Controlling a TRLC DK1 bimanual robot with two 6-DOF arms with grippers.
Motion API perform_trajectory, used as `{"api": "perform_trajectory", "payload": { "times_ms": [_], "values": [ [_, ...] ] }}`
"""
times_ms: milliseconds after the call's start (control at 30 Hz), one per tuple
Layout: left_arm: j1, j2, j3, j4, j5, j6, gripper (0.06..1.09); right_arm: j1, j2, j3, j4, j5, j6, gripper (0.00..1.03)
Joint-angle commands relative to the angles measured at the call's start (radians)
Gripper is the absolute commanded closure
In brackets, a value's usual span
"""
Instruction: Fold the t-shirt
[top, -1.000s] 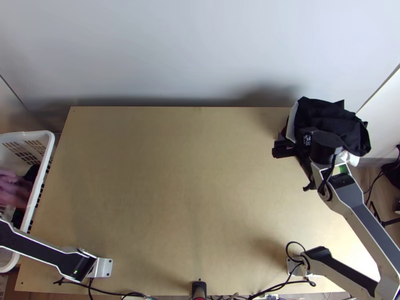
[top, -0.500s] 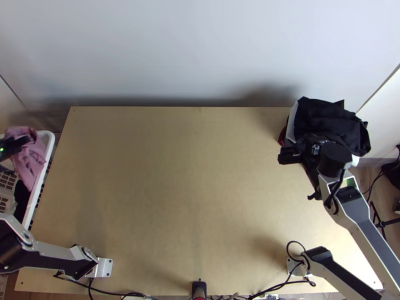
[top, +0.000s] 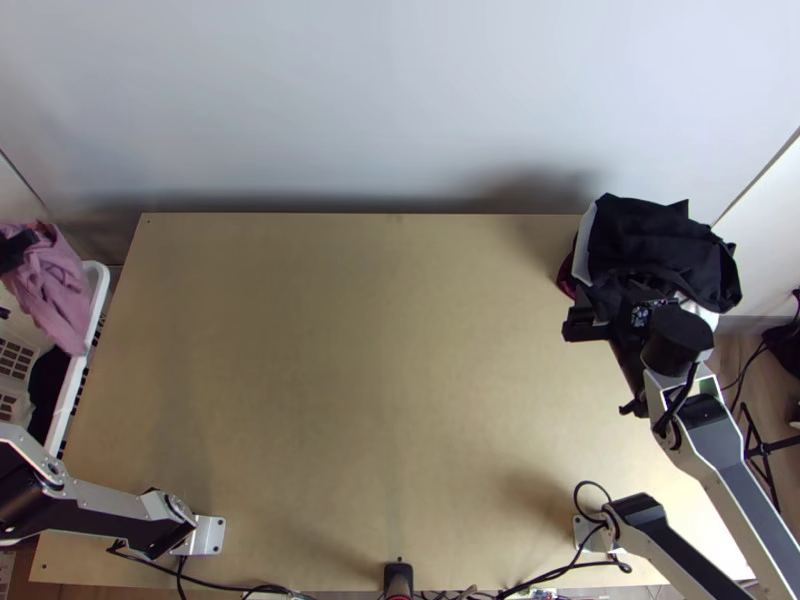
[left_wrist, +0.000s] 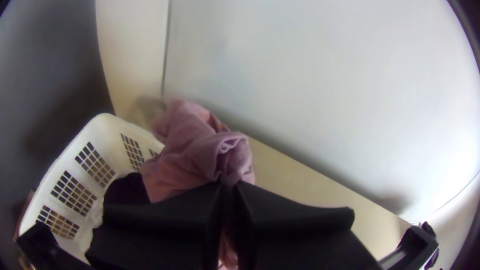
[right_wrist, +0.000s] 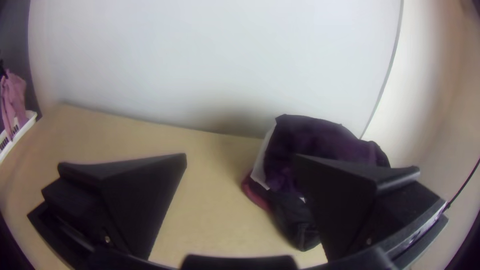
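At the far left of the top view, my left gripper (top: 20, 248) holds a bunched pink t-shirt (top: 58, 290) above the laundry basket, its lower part hanging over the basket's rim. In the left wrist view the left gripper (left_wrist: 227, 187) is shut on the crumpled pink cloth (left_wrist: 185, 150), which bulges out beyond its fingers. My right gripper (top: 590, 325) is over the table's right side, just in front of the dark clothes pile. In the right wrist view the right gripper (right_wrist: 242, 160) stands wide open with nothing between its fingers.
The white basket (top: 68, 400) with dark cloth inside stands beyond the table's left edge. A pile of black clothes (top: 665, 240) lies at the table's back right corner. Bare wood covers the middle of the table (top: 370, 380). A wall runs behind it.
The left gripper has come up out of the basket with the pink t-shirt and moved toward the back. The right gripper has shifted slightly toward the table's near side and to the right.
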Motion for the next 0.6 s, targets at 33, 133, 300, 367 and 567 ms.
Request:
{"api": "perform_trajectory", "payload": {
  "times_ms": [33, 133, 300, 367, 567],
  "values": [
    [-0.119, -0.064, 0.026, -0.108, 0.075, -0.016, 0.97, -0.008, -0.027, -0.038, 0.019, -0.001, 0.023, 0.05],
    [-0.241, -0.126, -0.023, -0.112, 0.073, -0.018, 0.97, -0.015, -0.049, -0.071, 0.033, 0.0, 0.03, 0.05],
    [-0.518, -0.186, -0.074, -0.109, 0.004, -0.03, 0.97, -0.033, -0.093, -0.134, 0.059, -0.001, 0.047, 0.05],
    [-0.643, -0.186, -0.075, -0.109, -0.057, -0.051, 0.97, -0.036, -0.107, -0.153, 0.066, -0.001, 0.055, 0.05],
    [-1.018, -0.192, -0.132, -0.089, -0.23, -0.104, 0.97, -0.044, -0.132, -0.171, 0.073, -0.001, 0.072, 0.05]
  ]
}}
